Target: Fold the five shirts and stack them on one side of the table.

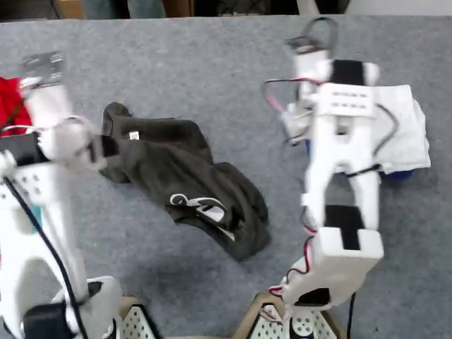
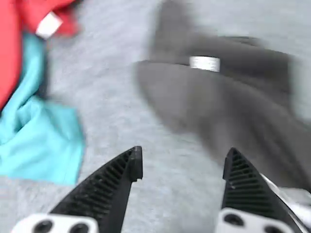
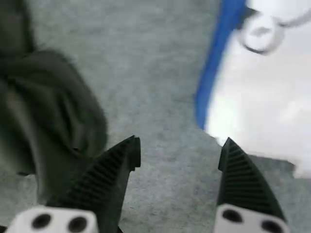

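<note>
Lying between left tool (image 2: 184, 153) and right tool (image 3: 181, 141), dark shirt (image 1: 176, 169)

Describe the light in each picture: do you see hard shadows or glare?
High view: soft, even light over the table; only a faint shadow under the dark shirt at its edge. Left wrist view: no glare on the red shirt or the teal shirt. Right wrist view: the white shirt is very bright, its folds almost washed out.
</note>
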